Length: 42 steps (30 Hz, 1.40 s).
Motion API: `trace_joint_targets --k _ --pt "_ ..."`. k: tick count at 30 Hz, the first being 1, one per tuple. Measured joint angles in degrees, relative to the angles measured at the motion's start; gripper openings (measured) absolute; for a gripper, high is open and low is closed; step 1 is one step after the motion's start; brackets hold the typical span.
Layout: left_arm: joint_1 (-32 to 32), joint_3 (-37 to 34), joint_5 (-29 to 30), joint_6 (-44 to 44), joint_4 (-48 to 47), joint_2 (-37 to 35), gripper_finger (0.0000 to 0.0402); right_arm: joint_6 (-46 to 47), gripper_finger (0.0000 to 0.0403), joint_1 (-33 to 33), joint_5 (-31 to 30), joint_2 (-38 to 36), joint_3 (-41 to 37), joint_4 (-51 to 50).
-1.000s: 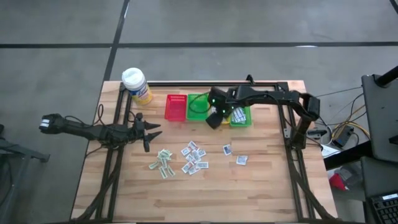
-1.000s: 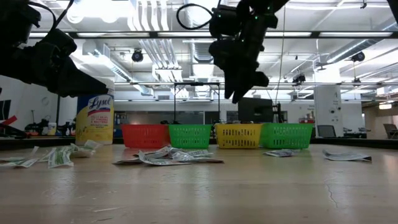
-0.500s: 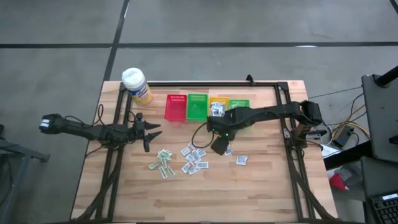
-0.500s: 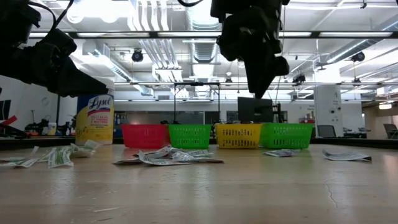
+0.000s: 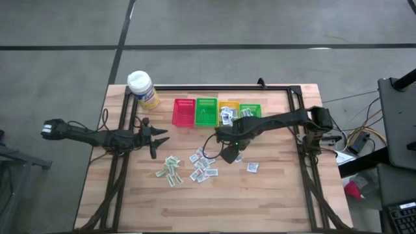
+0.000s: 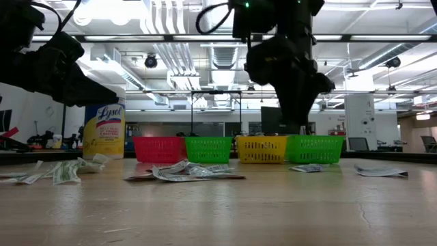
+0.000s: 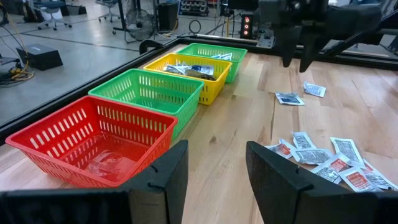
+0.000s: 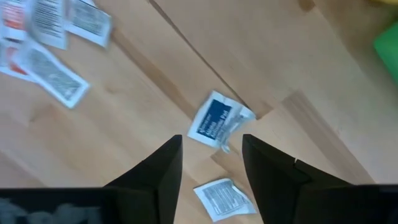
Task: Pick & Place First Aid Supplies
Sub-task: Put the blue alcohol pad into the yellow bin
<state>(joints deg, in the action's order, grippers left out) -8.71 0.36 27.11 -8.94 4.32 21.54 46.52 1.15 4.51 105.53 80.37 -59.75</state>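
While left pincer (image 5: 156,138) idles agape, right pincer (image 8: 211,165) spread, empty, over lone packet (image 8: 214,121).

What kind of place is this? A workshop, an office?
Most likely a robotics lab or workshop in a big industrial hall. Two robot arms work at a wooden table on bare concrete floor, the low view shows open ceiling ducts and strip lights, and the left wrist view shows chairs and cables beyond the table.

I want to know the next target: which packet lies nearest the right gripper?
The blue-printed packet, directly before the open right gripper; the packet pile lies farther off.
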Motion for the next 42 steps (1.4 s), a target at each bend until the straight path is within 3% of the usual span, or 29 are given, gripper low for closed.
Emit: trace_joint_targets --k 11,22,42 --pt "0.0 0.0 0.0 0.0 0.0 0.0 0.0158 4.5 0.0183 0.0 0.0 0.1 -5.5 0.6" --pt "0.0 0.0 0.0 0.0 0.0 0.0 0.0158 9.0 0.0165 0.0 0.0 0.1 -11.4 11.6" --pt "0.0 0.0 0.0 0.0 0.0 0.0 0.0158 13.2 0.0118 0.0 0.3 -0.4 -19.6 17.0"
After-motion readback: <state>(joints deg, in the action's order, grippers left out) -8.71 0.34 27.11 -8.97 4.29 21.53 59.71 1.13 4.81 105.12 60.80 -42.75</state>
